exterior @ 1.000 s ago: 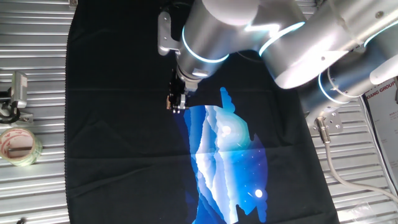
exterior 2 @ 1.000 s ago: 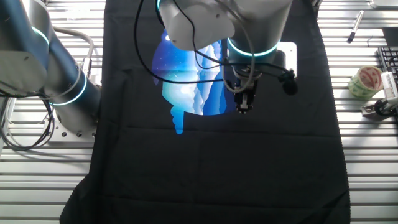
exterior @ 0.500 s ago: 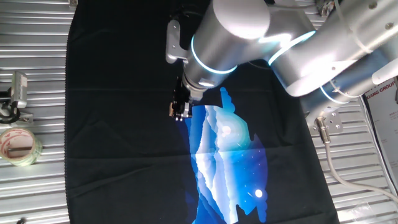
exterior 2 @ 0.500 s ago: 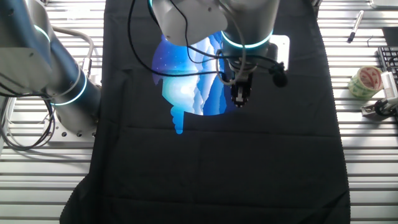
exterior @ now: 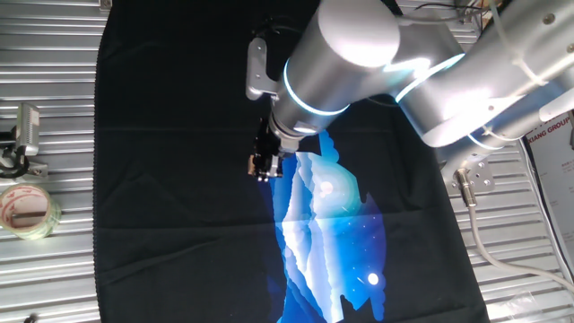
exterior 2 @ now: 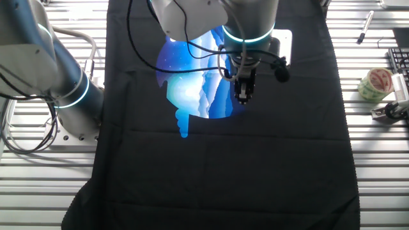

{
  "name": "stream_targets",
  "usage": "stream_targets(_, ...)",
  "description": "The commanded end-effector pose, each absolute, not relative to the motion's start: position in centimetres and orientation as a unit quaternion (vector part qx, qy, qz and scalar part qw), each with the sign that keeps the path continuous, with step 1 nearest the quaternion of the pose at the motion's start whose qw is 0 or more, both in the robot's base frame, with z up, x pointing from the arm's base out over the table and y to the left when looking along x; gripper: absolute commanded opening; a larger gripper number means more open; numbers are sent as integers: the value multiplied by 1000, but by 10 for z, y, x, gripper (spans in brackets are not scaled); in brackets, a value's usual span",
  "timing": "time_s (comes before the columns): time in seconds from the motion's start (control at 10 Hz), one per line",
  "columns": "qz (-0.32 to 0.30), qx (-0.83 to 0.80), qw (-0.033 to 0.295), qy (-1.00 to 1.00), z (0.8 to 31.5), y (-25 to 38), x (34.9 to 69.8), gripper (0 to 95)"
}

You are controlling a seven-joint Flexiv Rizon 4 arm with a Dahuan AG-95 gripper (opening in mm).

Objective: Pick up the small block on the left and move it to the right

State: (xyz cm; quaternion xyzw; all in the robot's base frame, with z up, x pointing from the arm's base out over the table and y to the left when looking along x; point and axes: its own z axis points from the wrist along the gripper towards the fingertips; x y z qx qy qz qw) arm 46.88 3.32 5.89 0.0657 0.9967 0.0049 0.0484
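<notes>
One fixed view, hand [exterior: 263, 168] holding nothing, above black cloth [exterior: 179, 179]

A cloth [exterior: 179, 224] lay over the middle of the table [exterior: 45, 278]. The tool [exterior: 263, 167] hung above the cloth's middle, and a tape roll [exterior: 25, 211] sat on the table beyond the cloth's edge.

Only one text can be partly read: a white label [exterior: 552, 144] at the right edge of one fixed view, beside the robot base, shows dark letters that seem to say "IANG GROUP", cut off by the arm. The tape roll [exterior 2: 376, 84] in the other fixed view carries red print, too small to read.
</notes>
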Motion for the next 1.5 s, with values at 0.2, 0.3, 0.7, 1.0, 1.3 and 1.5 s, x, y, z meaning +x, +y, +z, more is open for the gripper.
stream_targets(0.2, -1, 49, 41, 998, 58, 43, 469, 0)
stream_targets(0.3, -6, 34, 39, 999, 59, 48, 469, 0)
stream_targets(0.7, -5, 49, 39, 998, 66, 64, 469, 0)
stream_targets(1.0, -1, 51, 38, 998, 70, 69, 472, 0)
stream_targets(1.3, 3, 48, 39, 998, 73, 73, 473, 0)
stream_targets(1.5, 4, 50, 40, 998, 72, 73, 474, 0)
